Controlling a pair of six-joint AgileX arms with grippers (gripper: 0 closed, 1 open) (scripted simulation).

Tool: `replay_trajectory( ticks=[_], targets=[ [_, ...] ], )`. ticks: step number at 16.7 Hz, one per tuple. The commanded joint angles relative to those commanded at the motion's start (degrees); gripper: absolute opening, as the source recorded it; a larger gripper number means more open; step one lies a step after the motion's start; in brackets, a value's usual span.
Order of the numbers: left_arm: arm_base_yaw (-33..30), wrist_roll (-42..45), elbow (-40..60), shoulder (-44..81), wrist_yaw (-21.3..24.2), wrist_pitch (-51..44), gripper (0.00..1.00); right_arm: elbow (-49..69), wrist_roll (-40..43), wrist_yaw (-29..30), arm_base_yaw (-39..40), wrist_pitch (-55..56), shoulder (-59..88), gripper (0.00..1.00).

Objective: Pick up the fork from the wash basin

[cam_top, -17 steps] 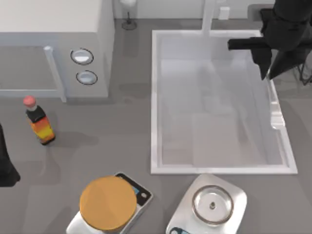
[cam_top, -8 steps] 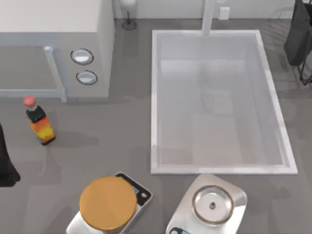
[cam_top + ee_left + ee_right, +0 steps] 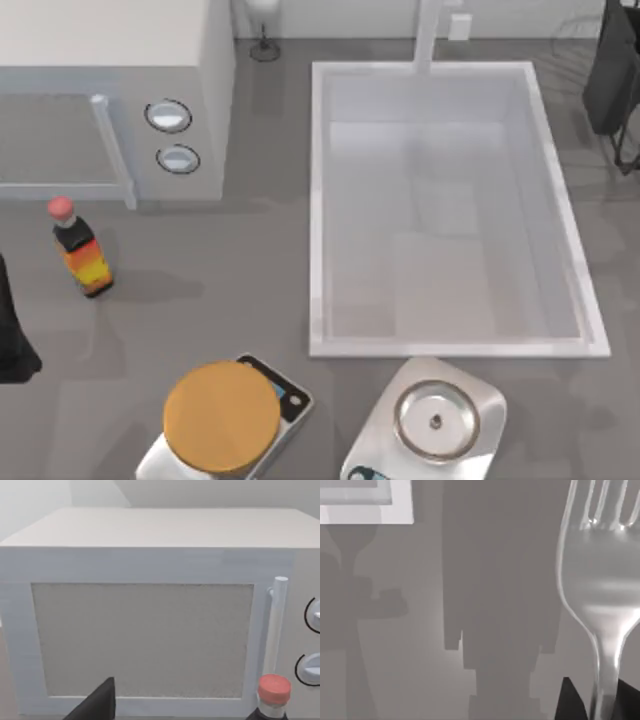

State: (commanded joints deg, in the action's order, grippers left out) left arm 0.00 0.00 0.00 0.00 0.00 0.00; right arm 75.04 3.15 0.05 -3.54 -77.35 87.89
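The wash basin takes up the right half of the table in the top view, its white rim framing pale grey walls and a flat bottom, with a pale faucet post rising at its far edge. To its left stands a white microwave with two round knobs and a vertical door handle; in front of it, near the left edge, a small sauce bottle with a red cap stands upright. Along the near edge are two scales: one carrying an orange disc, the other, just beside the basin's near rim, carrying a small round steel bowl. The left arm sits parked at the table's left edge; its wrist view faces the microwave door, with a dark fingertip at the frame's edge and the bottle's red cap close by, and whether that gripper is spread or closed cannot be told. The right arm is out of the top view; a separate dark object stands at the far right edge, beside the basin's far right corner and outside the rim. In the right wrist view the fork fills the near field, its tines pointing away from the camera over the grey tabletop, and its thin handle runs down between the right gripper's dark fingers, which pinch it. A corner of the white rim lies well apart from the fork.
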Motion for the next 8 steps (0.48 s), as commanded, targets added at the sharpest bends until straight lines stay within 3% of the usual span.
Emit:
replay_trajectory(
  ticks=[8],
  targets=[
    [0.0,0.0,0.0,0.0,0.0,0.0,1.0,-15.01,-0.19,-0.04,0.04,19.4,3.22,0.0]
  ],
)
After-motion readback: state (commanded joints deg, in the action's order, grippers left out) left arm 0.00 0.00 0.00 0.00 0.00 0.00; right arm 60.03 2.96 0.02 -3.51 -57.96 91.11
